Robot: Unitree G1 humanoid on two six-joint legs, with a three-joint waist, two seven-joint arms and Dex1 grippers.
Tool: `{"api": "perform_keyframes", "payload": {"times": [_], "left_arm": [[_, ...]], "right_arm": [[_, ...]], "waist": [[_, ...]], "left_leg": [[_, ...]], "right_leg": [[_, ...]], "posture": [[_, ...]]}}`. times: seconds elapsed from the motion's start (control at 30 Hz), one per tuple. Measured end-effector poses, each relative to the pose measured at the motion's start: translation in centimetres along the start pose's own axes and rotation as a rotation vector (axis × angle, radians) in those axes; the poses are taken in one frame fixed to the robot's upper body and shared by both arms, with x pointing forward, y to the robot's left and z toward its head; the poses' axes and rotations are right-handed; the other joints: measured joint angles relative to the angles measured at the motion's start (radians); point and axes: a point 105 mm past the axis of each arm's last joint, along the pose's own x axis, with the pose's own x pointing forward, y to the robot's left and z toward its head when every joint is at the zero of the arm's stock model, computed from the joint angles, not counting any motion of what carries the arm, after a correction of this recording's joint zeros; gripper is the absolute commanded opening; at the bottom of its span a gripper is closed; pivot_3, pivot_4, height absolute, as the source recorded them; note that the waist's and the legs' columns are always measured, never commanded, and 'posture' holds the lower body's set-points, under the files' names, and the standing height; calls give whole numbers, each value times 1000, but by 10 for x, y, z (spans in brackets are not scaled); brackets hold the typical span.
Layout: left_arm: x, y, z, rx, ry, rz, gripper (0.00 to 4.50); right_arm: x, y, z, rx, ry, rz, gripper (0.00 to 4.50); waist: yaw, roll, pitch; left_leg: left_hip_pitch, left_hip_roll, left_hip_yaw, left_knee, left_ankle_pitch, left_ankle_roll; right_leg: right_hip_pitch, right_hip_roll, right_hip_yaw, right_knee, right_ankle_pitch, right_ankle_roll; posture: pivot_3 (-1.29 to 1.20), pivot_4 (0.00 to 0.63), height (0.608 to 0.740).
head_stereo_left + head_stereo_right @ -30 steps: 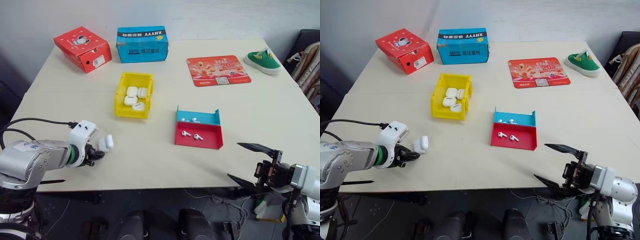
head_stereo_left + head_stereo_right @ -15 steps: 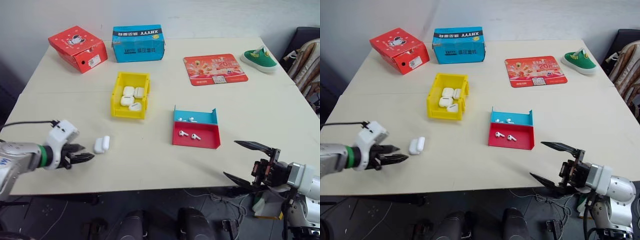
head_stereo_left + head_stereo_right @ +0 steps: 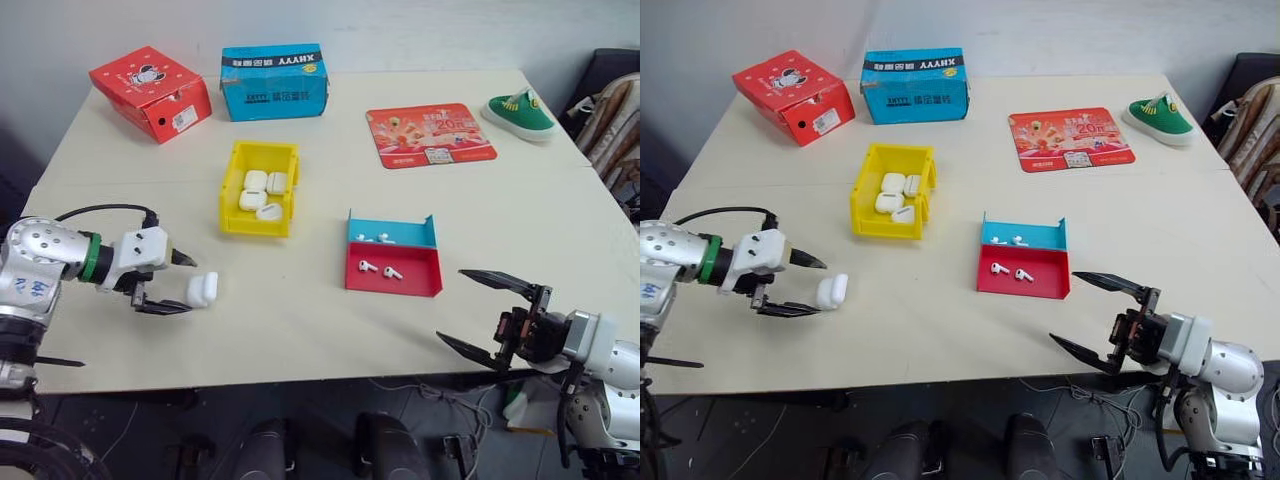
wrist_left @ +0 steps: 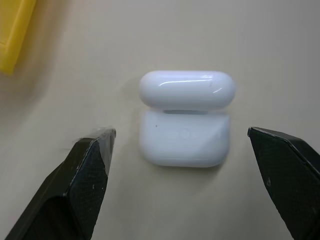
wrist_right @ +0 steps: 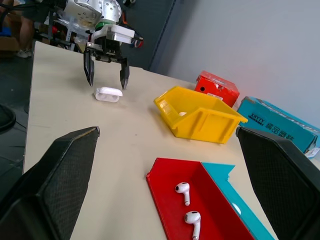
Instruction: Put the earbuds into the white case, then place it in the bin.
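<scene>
The white case (image 3: 202,289) lies flat on the table at the near left, apart from the bin. My left gripper (image 3: 178,284) is open, one finger on each side of the case without touching it; the left wrist view shows the case (image 4: 185,122) between the black fingers (image 4: 90,175). Two earbuds (image 3: 382,269) lie in the tray's red half, and more sit in its blue half (image 3: 375,238). The yellow bin (image 3: 230,195) stands beyond, holding several white cases. My right gripper (image 3: 452,305) hangs open and empty over the table's front right part.
The red-and-blue tray (image 3: 415,285) sits mid-table. A red box (image 3: 150,92) and a blue box (image 3: 275,82) stand at the back left. A red mat (image 3: 430,135) and a green shoe (image 3: 523,112) lie at the back right.
My left gripper held the case above the table a second ago; it has let go, rolled and opened, and the case now lies on the table. The right gripper has stayed open.
</scene>
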Motion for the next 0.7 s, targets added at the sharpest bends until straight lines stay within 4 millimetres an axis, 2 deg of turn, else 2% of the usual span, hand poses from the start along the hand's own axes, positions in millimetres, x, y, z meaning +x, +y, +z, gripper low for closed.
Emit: {"api": "perform_keyframes", "payload": {"times": [0.2, 0.7], "left_arm": [[10, -3, -8, -17, 44, -44, 4486], [22, 3, 3, -36, 14, -12, 4486]], "right_arm": [[-5, 4, -1, 8, 15, -10, 4500], [-7, 3, -1, -8, 11, -4, 4500]], "waist": [[2, -1, 0], [5, -1, 0]], "left_leg": [[-1, 1, 1, 4, -3, 4], [0, 0, 1, 7, -3, 6]], "right_leg": [[1, -1, 3, 0, 2, 4], [2, -2, 4, 0, 3, 6]], "posture": [[0, 150, 740], [0, 150, 740]]}}
